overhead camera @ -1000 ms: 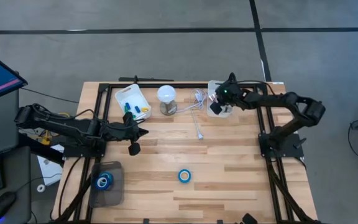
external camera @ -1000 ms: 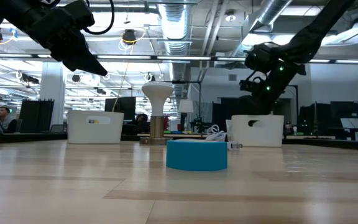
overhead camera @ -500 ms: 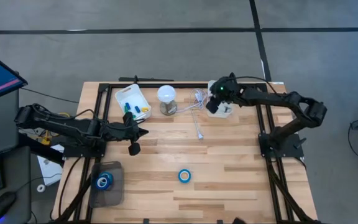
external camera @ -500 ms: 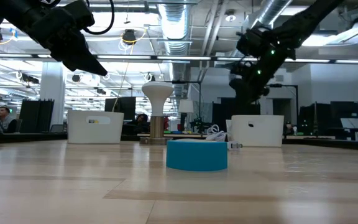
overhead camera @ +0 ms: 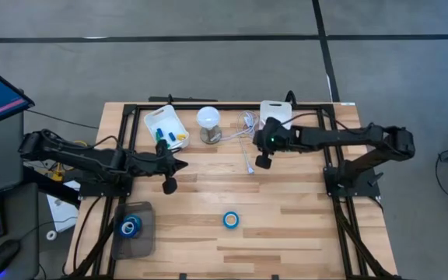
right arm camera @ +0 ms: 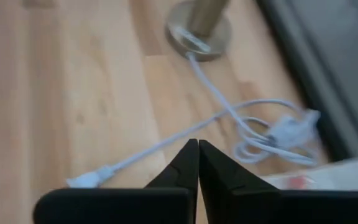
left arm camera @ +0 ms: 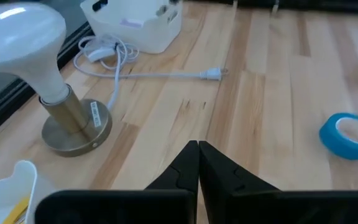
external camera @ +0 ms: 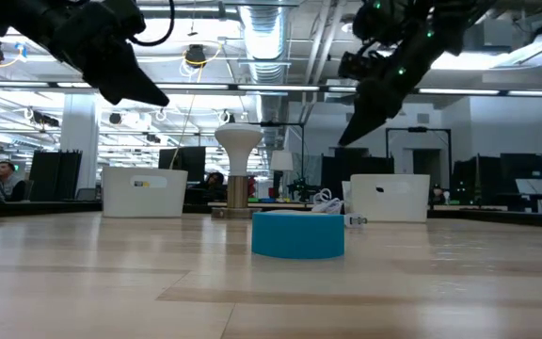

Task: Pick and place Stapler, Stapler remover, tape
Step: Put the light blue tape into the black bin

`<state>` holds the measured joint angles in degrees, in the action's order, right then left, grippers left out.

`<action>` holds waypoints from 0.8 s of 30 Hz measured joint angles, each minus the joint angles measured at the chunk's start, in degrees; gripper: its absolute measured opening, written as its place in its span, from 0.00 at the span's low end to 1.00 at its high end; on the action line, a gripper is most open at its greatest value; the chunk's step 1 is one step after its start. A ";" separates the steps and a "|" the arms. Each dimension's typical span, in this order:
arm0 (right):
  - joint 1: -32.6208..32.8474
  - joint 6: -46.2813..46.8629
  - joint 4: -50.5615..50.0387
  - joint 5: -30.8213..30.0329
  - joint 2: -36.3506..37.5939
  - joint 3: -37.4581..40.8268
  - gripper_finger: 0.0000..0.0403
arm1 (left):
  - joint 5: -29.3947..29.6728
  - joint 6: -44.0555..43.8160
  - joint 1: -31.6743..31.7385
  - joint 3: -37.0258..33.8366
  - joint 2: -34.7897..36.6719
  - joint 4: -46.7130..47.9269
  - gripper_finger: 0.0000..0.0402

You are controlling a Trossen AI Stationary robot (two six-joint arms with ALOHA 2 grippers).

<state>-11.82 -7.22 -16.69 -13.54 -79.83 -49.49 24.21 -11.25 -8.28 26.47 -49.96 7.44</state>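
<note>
One blue tape roll (overhead camera: 231, 220) lies flat on the wooden table's middle near part; it also shows in the low view (external camera: 297, 234) and the left wrist view (left arm camera: 349, 135). A second blue roll (overhead camera: 129, 226) lies in a grey tray (overhead camera: 144, 243) at the near left. My left gripper (overhead camera: 168, 187) is shut and empty, above the table left of centre. My right gripper (overhead camera: 262, 162) is shut and empty, above the table just near of the white bin (overhead camera: 274, 111) at the far right. A stapler and a stapler remover cannot be made out.
A white bin (overhead camera: 166, 128) holding small coloured things stands at the far left. A white lamp (overhead camera: 209, 123) on a brass foot stands between the bins, and its white cord (overhead camera: 247, 155) trails toward the table's middle. The table's near right part is bare wood.
My right gripper has come away from above the far-right white bin, toward the table's near edge and a little left, and now points down over the bare wood beside the cord. Its fingers stay shut.
</note>
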 joint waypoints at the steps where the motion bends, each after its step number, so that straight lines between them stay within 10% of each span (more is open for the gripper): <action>1: 1.00 0.03 -0.44 -2.21 0.36 0.04 0.01 | 0.18 0.00 -0.01 0.04 -0.70 -0.02 0.01; 24: 7.75 1.41 22.03 -1.35 31.89 27.32 0.00 | -3.53 -1.40 0.12 20.27 -35.20 -4.34 0.01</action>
<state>-4.06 -5.81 5.34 -14.89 -47.94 -22.16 20.68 -12.65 -8.17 46.74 -85.17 3.10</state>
